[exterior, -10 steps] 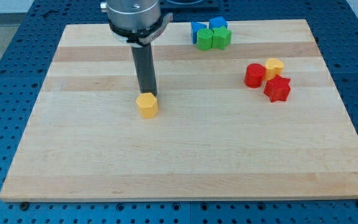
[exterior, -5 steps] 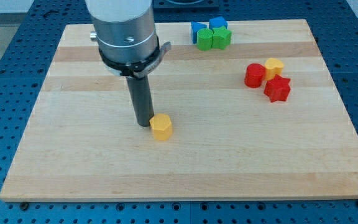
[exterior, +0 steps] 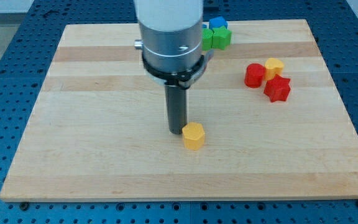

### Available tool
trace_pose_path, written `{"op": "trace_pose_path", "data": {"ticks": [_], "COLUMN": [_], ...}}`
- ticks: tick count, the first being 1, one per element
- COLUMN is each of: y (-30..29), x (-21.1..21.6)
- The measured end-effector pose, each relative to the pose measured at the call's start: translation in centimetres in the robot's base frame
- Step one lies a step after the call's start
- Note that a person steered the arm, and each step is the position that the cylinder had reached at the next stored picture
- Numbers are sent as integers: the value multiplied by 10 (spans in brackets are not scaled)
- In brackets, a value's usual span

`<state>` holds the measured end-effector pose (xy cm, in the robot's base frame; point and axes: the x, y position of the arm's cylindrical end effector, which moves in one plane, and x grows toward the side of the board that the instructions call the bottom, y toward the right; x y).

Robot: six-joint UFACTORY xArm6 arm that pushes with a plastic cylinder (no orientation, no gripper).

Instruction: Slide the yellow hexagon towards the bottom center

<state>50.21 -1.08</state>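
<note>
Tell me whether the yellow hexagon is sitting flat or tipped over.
Flat: the yellow hexagon shows its level top face, resting on the board beside my tip.

pale wooden board, blue perforated table beneath

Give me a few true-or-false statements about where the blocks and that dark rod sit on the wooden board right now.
1. My tip sits just to the view's upper left of the yellow hexagon. True.
2. The yellow hexagon touches the red blocks. False: it sits alone, well apart from them.
3. The red star-shaped block lies at the view's right. True.
4. The green blocks lie at the board's bottom edge. False: they are near the view's top.
</note>
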Motion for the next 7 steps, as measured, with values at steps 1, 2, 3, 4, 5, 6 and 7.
{"op": "trace_pose_path", "data": {"ticks": [1, 2, 3, 4, 5, 6, 7], "y": [6, 12, 17, 22, 51, 62, 53], "x": [-12, -10, 6, 4, -2, 3, 8]}}
